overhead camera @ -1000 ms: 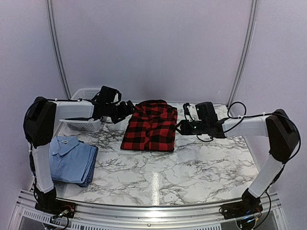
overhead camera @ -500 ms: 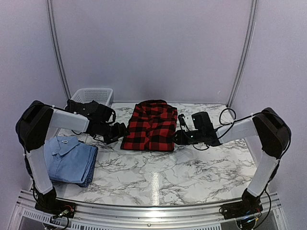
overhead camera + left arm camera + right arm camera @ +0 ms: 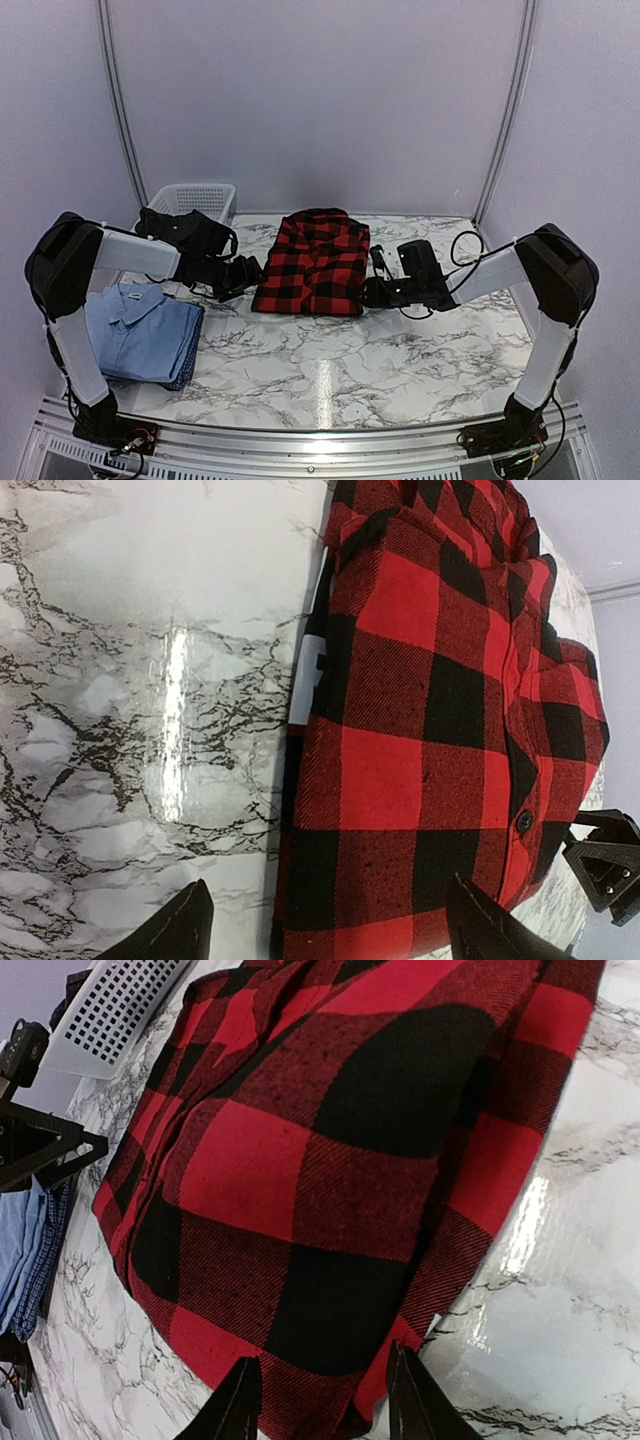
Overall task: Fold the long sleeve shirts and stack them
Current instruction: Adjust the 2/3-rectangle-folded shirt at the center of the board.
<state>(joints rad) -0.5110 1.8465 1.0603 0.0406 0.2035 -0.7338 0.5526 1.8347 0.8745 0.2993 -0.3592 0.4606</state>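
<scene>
- At the middle of the top view, toward the back of the marble table [image 3: 400, 350], the red-and-black flannel shirt [image 3: 315, 262] lies folded into a neat rectangle, collar toward the far wall.
- At lower left of that view, the light blue shirt [image 3: 145, 330] is already folded near the table's edge, well apart from the flannel. A white mesh basket [image 3: 190, 195] stands at upper left.
- Left gripper [image 3: 250, 272] sits low just beside the flannel's left edge. In its wrist view the jaws stand wide apart, straddling that edge and holding nothing.
- Right gripper [image 3: 372, 290] is low at the flannel's lower right corner. Its jaws are only partly open, with the hem showing between the fingertips [image 3: 240, 1405], and no grip looks closed on the cloth.
- Judging by this, the step in hand is taking the folded flannel by both sides to stack it on the blue shirt.
- To do it well, each lower finger should slip under every layer, not just the top one. Both jaws should then close level with each other and lift together, so the fold does not sag or open.
</scene>
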